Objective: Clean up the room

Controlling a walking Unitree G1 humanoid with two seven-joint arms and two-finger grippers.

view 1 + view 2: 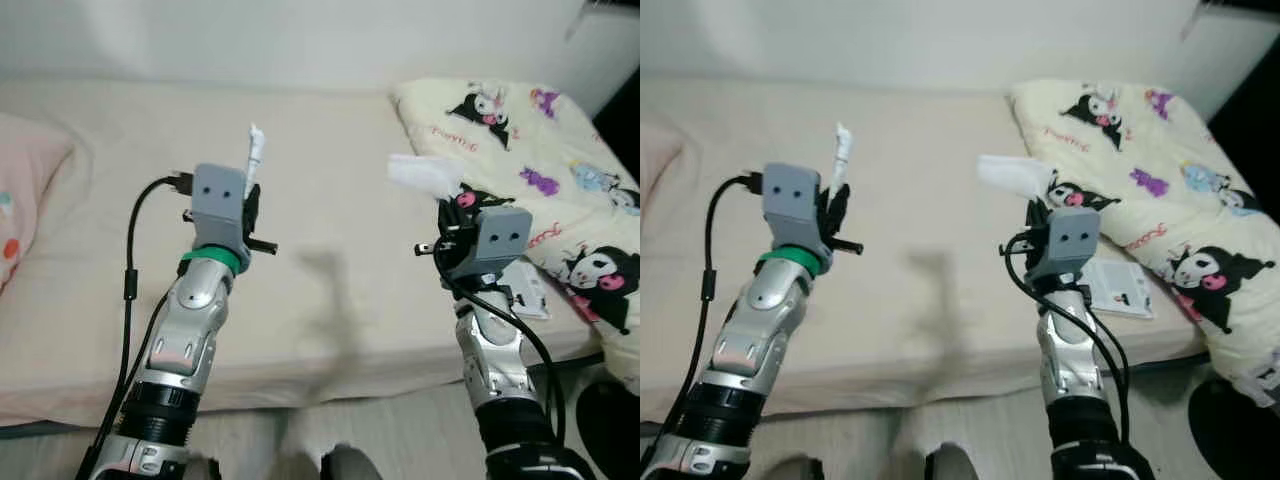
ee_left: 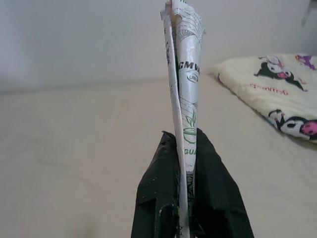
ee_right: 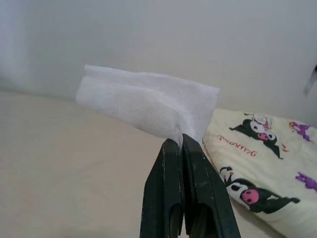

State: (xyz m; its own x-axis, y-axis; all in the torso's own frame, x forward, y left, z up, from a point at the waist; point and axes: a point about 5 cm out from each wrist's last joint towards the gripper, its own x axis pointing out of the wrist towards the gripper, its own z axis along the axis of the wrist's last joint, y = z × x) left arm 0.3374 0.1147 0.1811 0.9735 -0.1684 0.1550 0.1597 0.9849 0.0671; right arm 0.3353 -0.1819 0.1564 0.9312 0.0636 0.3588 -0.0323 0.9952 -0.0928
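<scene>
Our left gripper has its fingers pinched on a silver wrapper, held up over the bed. Our right gripper pinches a white tissue beside the cartoon blanket.

Pink pillow cut off, L edge.

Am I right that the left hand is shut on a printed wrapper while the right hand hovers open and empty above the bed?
Not quite. The left hand is shut on the printed wrapper, but the right hand is not open and empty: the right wrist view shows its fingers closed on a white tissue, held above the bed.
</scene>
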